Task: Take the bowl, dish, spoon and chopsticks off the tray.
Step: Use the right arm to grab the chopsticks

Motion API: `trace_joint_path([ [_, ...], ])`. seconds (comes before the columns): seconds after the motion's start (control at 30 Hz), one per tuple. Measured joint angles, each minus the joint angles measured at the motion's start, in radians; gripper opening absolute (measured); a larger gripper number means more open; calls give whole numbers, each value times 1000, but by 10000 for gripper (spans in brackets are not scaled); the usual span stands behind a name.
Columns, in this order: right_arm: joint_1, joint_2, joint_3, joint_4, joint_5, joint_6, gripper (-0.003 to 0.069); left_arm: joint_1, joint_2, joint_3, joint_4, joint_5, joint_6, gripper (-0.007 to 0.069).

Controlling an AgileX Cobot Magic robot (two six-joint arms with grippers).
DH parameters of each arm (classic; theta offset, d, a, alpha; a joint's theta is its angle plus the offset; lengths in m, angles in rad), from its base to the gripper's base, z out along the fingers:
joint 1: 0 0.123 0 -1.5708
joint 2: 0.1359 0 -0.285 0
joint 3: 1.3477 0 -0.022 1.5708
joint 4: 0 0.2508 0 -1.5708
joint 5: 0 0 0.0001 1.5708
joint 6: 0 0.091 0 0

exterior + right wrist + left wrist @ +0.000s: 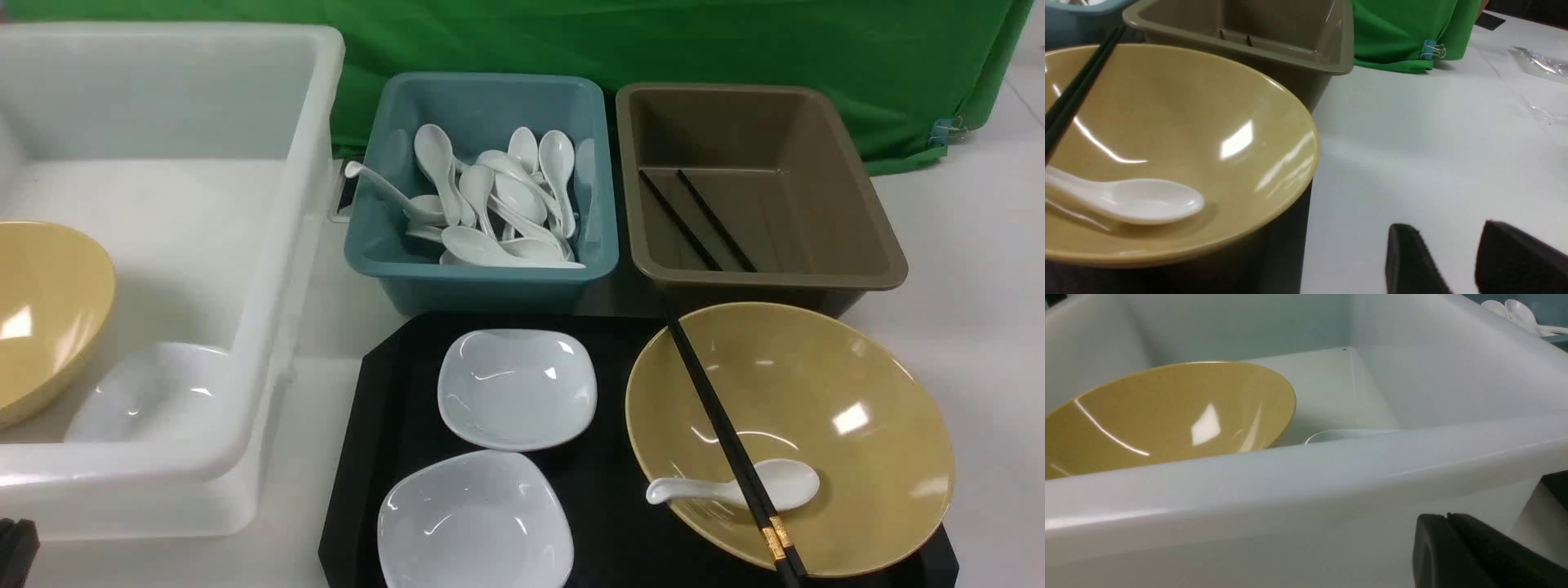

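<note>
The mustard-yellow bowl (857, 392) sits on the right part of the black tray (384, 457), its right rim reaching past the tray's edge. Inside it lies the white spoon (735, 487), scoop toward the right and handle poking over the bowl's near-left rim. The black chopsticks (718, 433) lie side by side across the bowl's left part from far rim to near rim, crossing over the spoon, with their gold-banded ends toward the robot. On the tray's left part rest 2 white dishes, the farther dish (517, 389) and the nearer dish (475, 519), close together and touching. Just behind the tray stand a teal tub (478, 278) heaped with white spoons and a brown tub (767, 278) holding 2 black sticks (694, 216). To the left stands a large white bin (163, 465) containing a tilted second yellow bowl (41, 318) and a white dish (155, 392). A green cloth (653, 41) hangs at the back. The left gripper (1447, 517) sits low, just outside the bin's near wall, its fingers pressed together with nothing between them; its wrist camera looks over that wall into the bin. The right gripper (1447, 228) hangs low over the white table (1412, 143) to the right of the bowl, fingers parted by a clear gap and empty, out of the front view.
</note>
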Motion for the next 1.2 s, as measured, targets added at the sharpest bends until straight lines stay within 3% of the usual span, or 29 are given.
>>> trace_joint_path([
  [0.53,0,0,0,0,0,0,242,0,0,0,-5,-29,-12,21],
  [0.8,0,0,0,0,-7,0,242,0,0,0,-423,-269,-268,21],
  [0.93,0,0,0,12,-13,13,242,0,0,0,-480,-383,-378,21],
  [1.07,3,0,0,232,-117,239,242,0,0,0,-457,-605,-575,21],
  [1.13,4,0,0,323,-190,400,242,0,-1,-12,-393,-721,-644,21],
  [1.2,4,0,0,370,-276,569,242,0,17,-122,-277,-715,-701,21],
])
